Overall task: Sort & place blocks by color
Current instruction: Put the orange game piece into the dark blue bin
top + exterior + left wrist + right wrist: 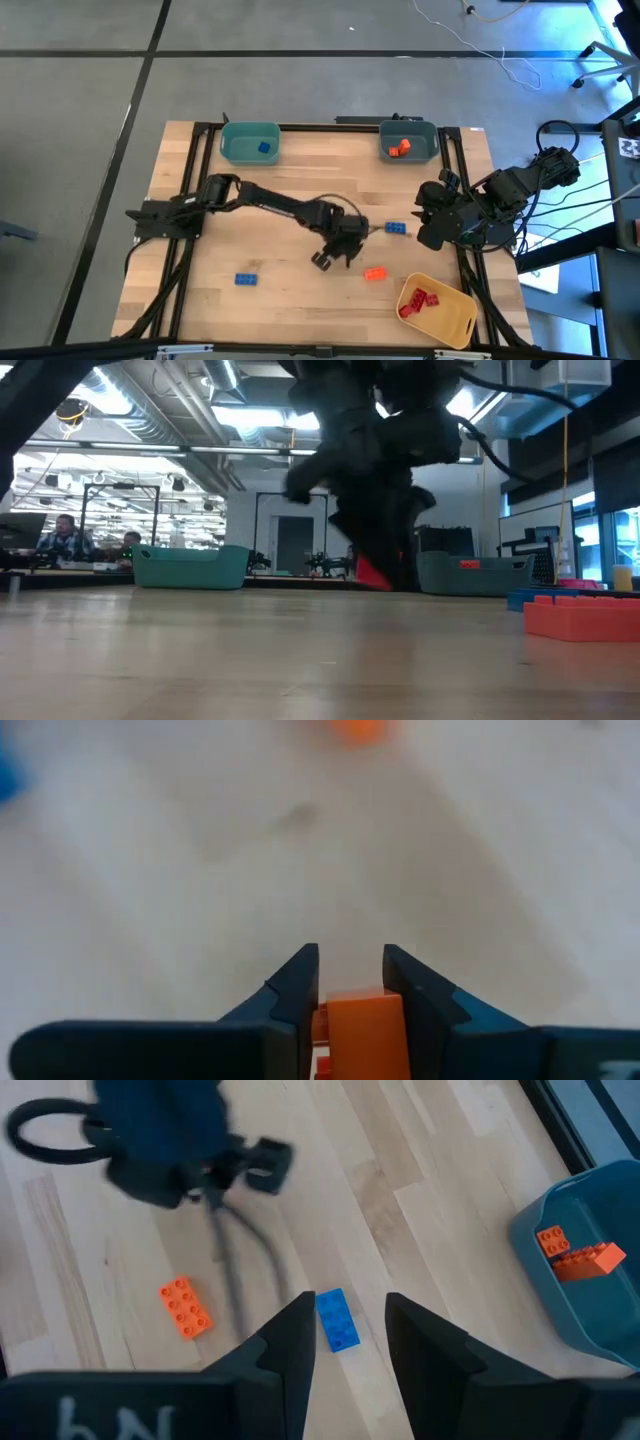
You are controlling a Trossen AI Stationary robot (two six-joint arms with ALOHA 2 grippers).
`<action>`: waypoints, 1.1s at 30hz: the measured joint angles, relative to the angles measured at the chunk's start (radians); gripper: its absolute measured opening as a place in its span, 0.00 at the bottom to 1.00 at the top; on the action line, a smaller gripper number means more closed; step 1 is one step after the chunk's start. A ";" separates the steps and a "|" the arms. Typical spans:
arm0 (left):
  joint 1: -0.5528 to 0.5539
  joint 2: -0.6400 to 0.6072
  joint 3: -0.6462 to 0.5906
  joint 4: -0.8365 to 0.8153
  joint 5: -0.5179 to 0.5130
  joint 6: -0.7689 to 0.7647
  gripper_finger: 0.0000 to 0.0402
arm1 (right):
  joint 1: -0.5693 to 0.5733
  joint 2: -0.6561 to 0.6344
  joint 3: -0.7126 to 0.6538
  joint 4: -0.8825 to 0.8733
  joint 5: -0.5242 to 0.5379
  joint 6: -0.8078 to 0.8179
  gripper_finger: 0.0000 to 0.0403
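- The left gripper (322,261) hangs over the middle of the table (261,224), and its two dark fingers (296,988) are clamped on an orange block (366,1032). The brick fills the narrow gap between them, as the left wrist view shows plainly.
- In the low view a sliver of red-orange shows under the dark gripper (375,575), just above the wood; whether it touches the table I cannot tell.
- The right gripper (348,1325) waits near the table's right edge, its fingers apart with nothing between them. A loose blue block (336,1320) lies on the wood beyond the gap.
- Another orange brick (375,273) lies loose just right of the left gripper, and a second blue brick (246,279) sits nearer the front left.
- The teal bin (250,143) at the back left holds one blue piece (264,147); the grey-blue bin (409,141) at the back right holds orange pieces (399,148); the yellow bin (440,310) at the front right holds red ones (418,302).
- Pale marks show on the right wrist housing (90,1420), cut off by the edge and not readable.
- Far behind the table, people (65,535) sit at a bench, small and hard to make out.
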 joint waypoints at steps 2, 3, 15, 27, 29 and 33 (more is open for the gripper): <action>0.037 0.000 0.045 -0.031 -0.013 -0.018 0.21 | 0.000 0.000 0.000 0.000 0.000 0.000 0.31; 0.056 0.000 0.070 -0.040 -0.020 -0.027 0.21 | 0.000 0.000 0.000 -0.001 0.000 0.000 0.31; 0.281 -0.001 0.330 -0.065 -0.119 -0.005 0.21 | 0.001 0.000 0.000 -0.006 0.036 0.024 0.31; 0.433 -0.004 0.431 0.150 -0.072 0.014 0.21 | 0.000 -0.002 -0.006 -0.114 0.248 0.213 0.31; 0.453 -0.004 0.431 0.202 -0.042 0.014 0.21 | -0.002 -0.002 -0.007 -0.115 0.271 0.214 0.31; 0.485 0.020 0.429 0.293 0.020 0.008 0.21 | -0.033 0.002 -0.007 -0.114 0.277 0.220 0.31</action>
